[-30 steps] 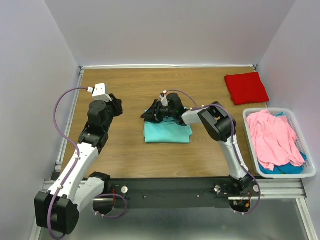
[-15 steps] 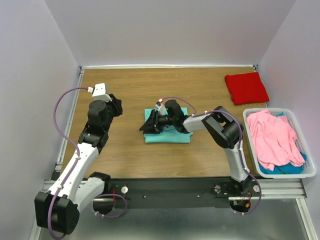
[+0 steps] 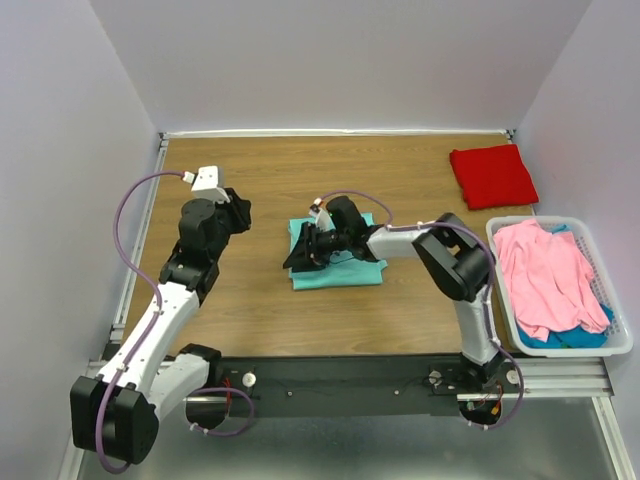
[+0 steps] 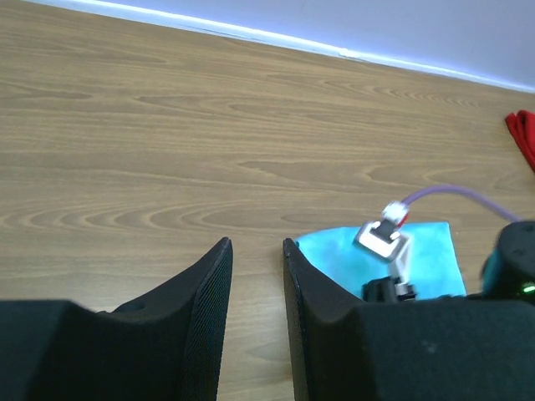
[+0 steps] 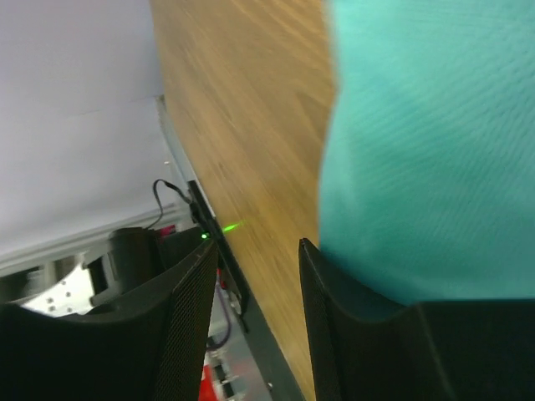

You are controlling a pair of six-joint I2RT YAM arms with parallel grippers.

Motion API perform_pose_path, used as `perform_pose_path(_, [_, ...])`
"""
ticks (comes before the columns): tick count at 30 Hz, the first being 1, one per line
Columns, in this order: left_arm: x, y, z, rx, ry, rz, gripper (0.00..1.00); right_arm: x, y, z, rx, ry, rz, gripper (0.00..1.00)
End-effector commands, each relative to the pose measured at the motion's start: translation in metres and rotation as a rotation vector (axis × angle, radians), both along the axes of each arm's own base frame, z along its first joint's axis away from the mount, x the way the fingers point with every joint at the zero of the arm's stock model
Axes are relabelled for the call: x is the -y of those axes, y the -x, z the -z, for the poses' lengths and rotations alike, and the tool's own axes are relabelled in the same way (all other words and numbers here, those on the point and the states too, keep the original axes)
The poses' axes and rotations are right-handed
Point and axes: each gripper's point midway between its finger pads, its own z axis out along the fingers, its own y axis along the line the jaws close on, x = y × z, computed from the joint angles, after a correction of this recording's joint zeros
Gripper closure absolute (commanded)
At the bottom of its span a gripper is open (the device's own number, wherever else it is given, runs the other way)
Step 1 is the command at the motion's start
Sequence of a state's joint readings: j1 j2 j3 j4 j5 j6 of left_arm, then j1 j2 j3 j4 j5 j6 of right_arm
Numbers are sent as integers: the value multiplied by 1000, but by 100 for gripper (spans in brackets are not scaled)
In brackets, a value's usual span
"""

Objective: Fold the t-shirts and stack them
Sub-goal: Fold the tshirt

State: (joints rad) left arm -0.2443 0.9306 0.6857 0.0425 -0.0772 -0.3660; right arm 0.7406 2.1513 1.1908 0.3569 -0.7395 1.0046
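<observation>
aqua-teal shirt [image 3: 350, 276]: folded, middle of counter [image 3: 300, 170]
red shirt [image 3: 492, 176]: folded, far right corner
pink shirt [image 3: 545, 275], blue-teal shirt [image 3: 570, 338]: in basket [image 3: 622, 345], right edge
right jaws: part open, empty, over aqua-teal shirt's left edge
left jaws: narrow gap, empty, above counter's left half

a: top cam?
b: fixed high at the near edge, looking down over the whole table [image 3: 260, 170].
a: wrists?
b: left wrist high, facing far-right. right wrist very close, facing left. all three share the aqua shirt [image 3: 345, 272].
</observation>
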Motion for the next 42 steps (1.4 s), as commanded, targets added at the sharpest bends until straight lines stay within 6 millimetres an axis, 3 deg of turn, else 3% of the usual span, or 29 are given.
perform_pose_path(1, [27,1,-5,8,8,112,62,26,-32,-46,215,80,63,49])
perform_pose_path(4, [53,5,-11,11,35,173,62,82,-65,-51,254,110,173,49])
perform_pose_path(5, [54,3,-10,5,49,172,61,93,-77,-55,264,109,204,49])
perform_pose_path(8, [74,-3,1,-30,107,238,64,125,-86,-54,249,99,233,49])
perform_pose_path(11, [100,-8,24,-115,221,315,72,156,-106,-52,264,103,282,49])
perform_pose_path(16, [132,-19,69,-255,334,410,82,164,-124,-48,266,80,280,49])
perform_pose_path(20, [139,-33,91,-297,362,402,84,163,-137,-46,267,44,287,50])
perform_pose_path(22, [140,-42,113,-345,366,393,85,166,-147,-38,263,13,301,50])
perform_pose_path(23, [138,-51,113,-345,379,381,85,168,-150,-36,233,-7,319,50])
perform_pose_path(28, [132,-73,154,-425,425,335,87,186,-163,3,166,-28,369,50])
perform_pose_path(29, [133,-78,154,-421,429,331,88,189,-161,17,137,-17,374,50])
perform_pose_path(34, [121,-89,184,-479,455,277,88,200,-159,40,108,-6,382,50])
perform_pose_path(37, [115,-90,191,-495,471,268,88,202,-157,29,130,-19,372,50])
perform_pose_path(39, [113,-90,190,-491,469,264,88,201,-158,7,173,-38,367,50])
perform_pose_path(42, [110,-91,174,-458,469,272,86,202,-158,-17,228,-41,359,49])
